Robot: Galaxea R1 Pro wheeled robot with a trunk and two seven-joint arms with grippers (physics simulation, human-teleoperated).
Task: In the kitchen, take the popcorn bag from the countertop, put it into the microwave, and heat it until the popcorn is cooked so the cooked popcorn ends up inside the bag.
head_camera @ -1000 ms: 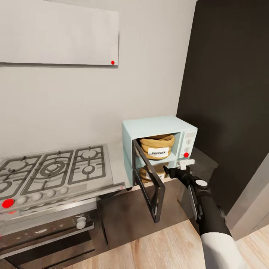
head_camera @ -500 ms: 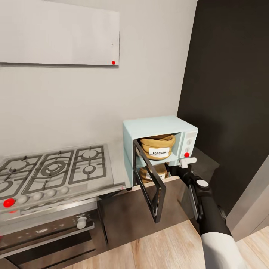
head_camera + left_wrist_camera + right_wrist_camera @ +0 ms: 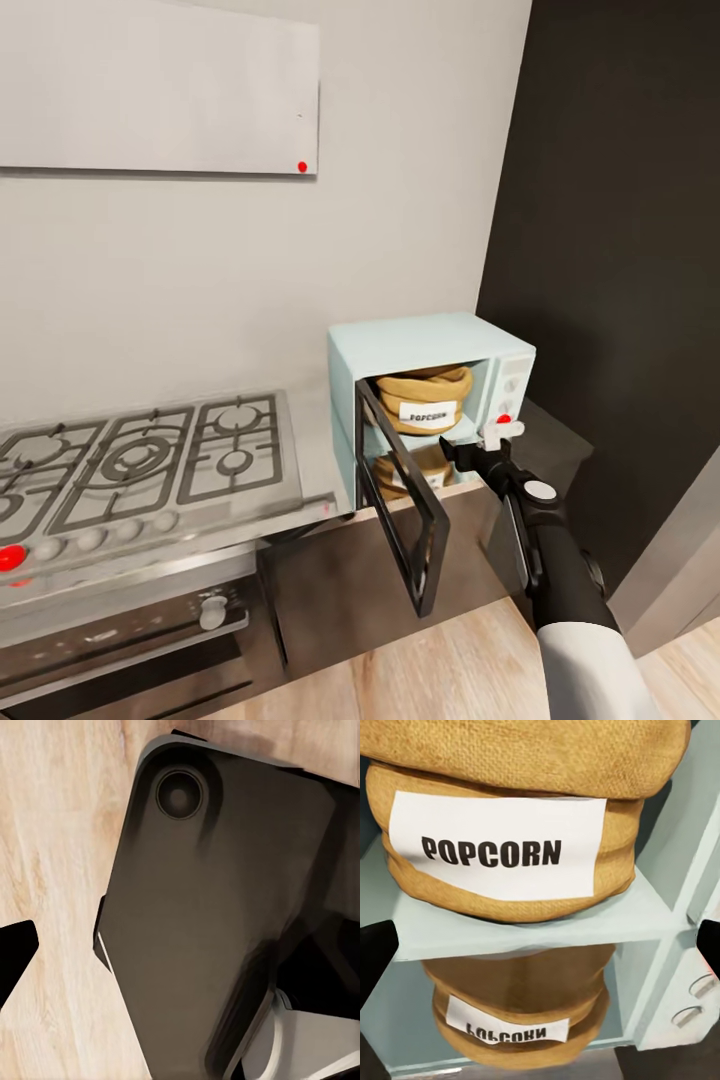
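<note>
The right end effector (image 3: 478, 447), black with one white fingertip, hovers just in front of the microwave's (image 3: 420, 345) open mouth, its fingers spread wide and holding nothing; the left end effector's black finger (image 3: 11, 952) shows over pale wood floor (image 3: 52, 832) beside a smooth dark rounded robot part, and I cannot tell how far it is open. The squat, coarse burlap bag (image 3: 424, 398) with its rolled rim and white "POPCORN" label sits inside the boxy mint microwave, mirrored in the glossy steel desk (image 3: 320, 455). The dark-framed glass door (image 3: 400, 497) hangs swung outward, beside a steel hob (image 3: 140, 455) with black grates.
</note>
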